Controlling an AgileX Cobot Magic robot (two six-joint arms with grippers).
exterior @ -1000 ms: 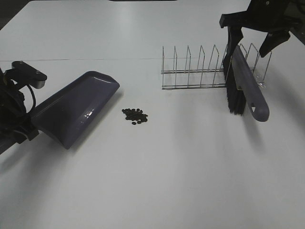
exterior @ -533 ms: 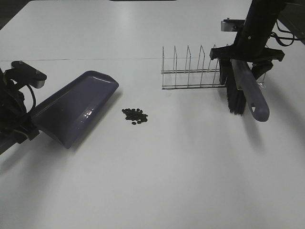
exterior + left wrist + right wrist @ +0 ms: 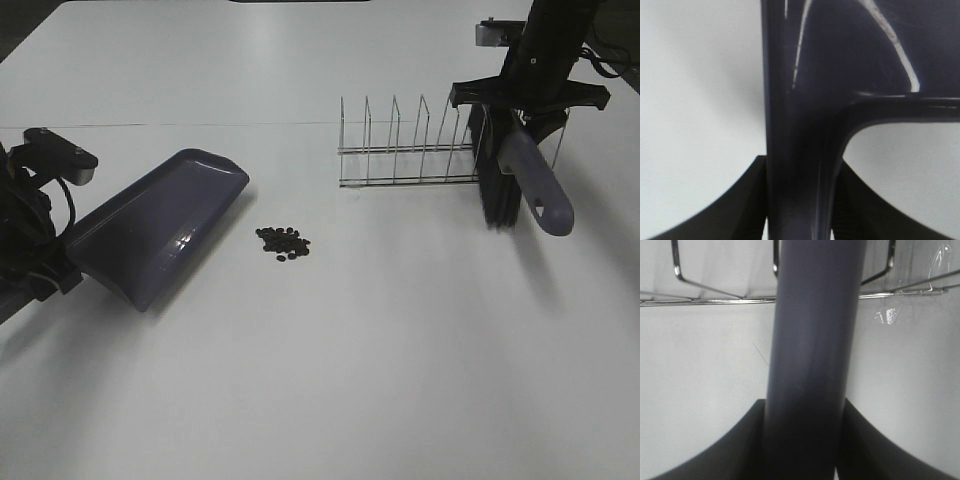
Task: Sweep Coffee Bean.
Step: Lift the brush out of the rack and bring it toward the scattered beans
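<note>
From the high exterior view, the cluster of tiny dark brown oval coffee beans (image 3: 283, 243) is lying loose on the white tabletop (image 3: 350, 380), near the right-hand edge of the glossy dark purple plastic dustpan (image 3: 160, 225) and well apart from the chrome wire rack (image 3: 410, 150). The patch is stretching slightly across the table, its long axis running from the dustpan side toward the rack side; which way single beans are pointing is too small to tell. They are likely hard, light and quick to roll, so they are not for pinching but for pushing with bristles in low, gentle strokes. The right gripper (image 3: 520, 122) is clamping the grey-purple plastic hand brush with black bristles (image 3: 537, 188) by its handle at the rack's end, bristles hanging down, handle slanting toward the camera. The left gripper (image 3: 48, 272) is sitting at the dustpan's near-left end.

In the left wrist view, the left gripper's black fingers (image 3: 740, 210) are pressing together on the dustpan's stiff handle (image 3: 800, 150) — a firm hold.

In the right wrist view, the right gripper's fingers (image 3: 740, 450) are squeezing the smooth, rigid brush handle (image 3: 812, 340), the rack's wires (image 3: 715, 295) showing beyond; no beans are showing here.
</note>
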